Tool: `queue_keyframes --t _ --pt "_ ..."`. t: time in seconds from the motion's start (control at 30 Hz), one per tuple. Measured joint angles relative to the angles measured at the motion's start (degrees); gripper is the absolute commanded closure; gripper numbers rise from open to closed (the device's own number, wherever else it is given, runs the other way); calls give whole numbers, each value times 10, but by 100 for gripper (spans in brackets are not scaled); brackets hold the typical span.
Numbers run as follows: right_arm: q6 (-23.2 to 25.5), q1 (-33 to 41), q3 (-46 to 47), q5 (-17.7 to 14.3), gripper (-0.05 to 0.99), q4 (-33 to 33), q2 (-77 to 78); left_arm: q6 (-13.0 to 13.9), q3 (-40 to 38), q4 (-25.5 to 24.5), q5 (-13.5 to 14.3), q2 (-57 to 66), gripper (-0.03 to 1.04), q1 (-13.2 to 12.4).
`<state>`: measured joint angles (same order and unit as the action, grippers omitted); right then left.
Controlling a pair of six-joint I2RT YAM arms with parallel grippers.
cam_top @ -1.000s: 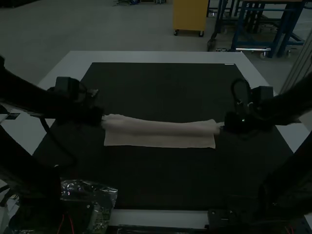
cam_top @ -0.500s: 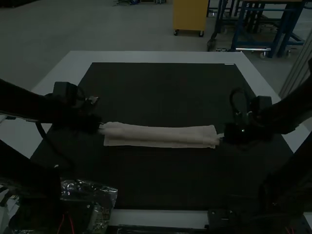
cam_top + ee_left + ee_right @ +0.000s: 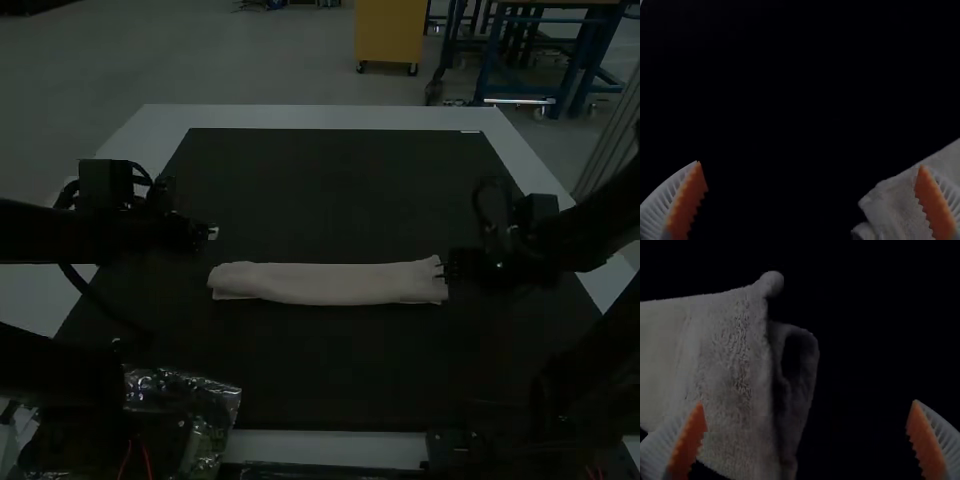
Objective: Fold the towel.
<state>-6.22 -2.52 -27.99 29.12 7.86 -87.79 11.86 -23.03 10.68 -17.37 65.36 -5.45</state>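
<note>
towel (image 3: 330, 283) in a long folded strip on mat (image 3: 330, 365); left gripper (image 3: 810, 165) and right gripper (image 3: 809, 402) both jaws apart; best ease the right one out level before lifting, lest it snag the loose end layers

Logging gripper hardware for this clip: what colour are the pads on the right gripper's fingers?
Orange pads, clearest in the right wrist view.
</note>
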Motion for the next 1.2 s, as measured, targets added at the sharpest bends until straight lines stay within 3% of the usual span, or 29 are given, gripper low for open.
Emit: queue_keyframes --t 0.23,0.67,0.73,0.77,0.8,0.83,0.87,0.93,1.2 --pt "7 37 -15 -6 2 11 -1 -23 0 2 0 -1 4 -6" --pt "17 81 -17 -30 3 56 -61 -36 0 0 0 -1 4 -6" --pt "17 81 -17 -32 12 61 -66 -37 0 2 0 -1 4 -6" --pt "17 81 -17 -35 21 63 -68 -38 0 2 0 -1 4 -6" --pt "15 81 -17 -40 44 65 -71 -38 0 3 0 -1 4 -6" --pt "14 81 -18 -47 86 66 -74 -38 0 5 0 -1 4 -6" --pt "12 80 -20 -56 94 67 -77 -38 0 7 0 -1 4 -6" --pt "11 71 -23 -67 96 69 -83 -41 0 12 -1 -1 4 -6" --pt "0 -28 -36 10 96 5 -81 -47 0 16 -2 -1 4 -6"
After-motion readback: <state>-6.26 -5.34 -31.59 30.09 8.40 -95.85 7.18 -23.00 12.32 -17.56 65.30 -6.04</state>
